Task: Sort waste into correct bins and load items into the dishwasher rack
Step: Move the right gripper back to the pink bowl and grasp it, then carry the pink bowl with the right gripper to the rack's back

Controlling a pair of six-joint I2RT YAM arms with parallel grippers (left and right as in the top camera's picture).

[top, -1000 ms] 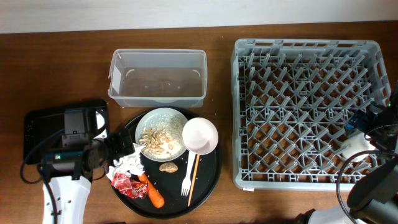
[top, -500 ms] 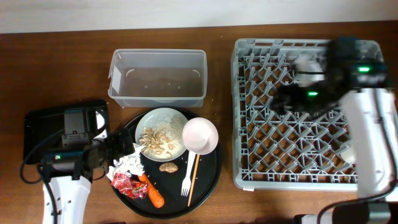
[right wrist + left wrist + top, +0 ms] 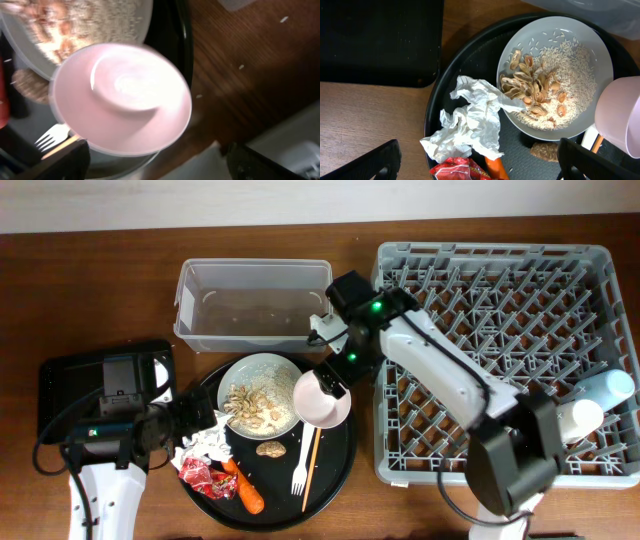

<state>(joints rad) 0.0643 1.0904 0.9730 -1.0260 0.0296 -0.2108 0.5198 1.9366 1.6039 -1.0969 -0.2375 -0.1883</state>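
- Filling the right of the brown wooden bench (image 3: 100,300) stands the large square grey plastic dishwasher rack (image 3: 495,350).
- A large round black tray (image 3: 335,450) carries the white round plate (image 3: 262,367) of beige nut shells (image 3: 532,90) and the pink bowl (image 3: 321,398).
- The right end effector (image 3: 159,157) hangs above that bowl, spread wide, gripping nothing.
- The left end effector (image 3: 480,162), likewise spread and empty, hovers near the crumpled white tissue (image 3: 470,120).

Overhead, soft even light falls on the brown worktop (image 3: 100,300); shadows are short and faint, and everything but the moving right arm is sharp. The left wrist view is crisp too. The right wrist view is smeared, possibly motion blur. There the pink bowl (image 3: 122,97) shows white glare and the corners go dark.
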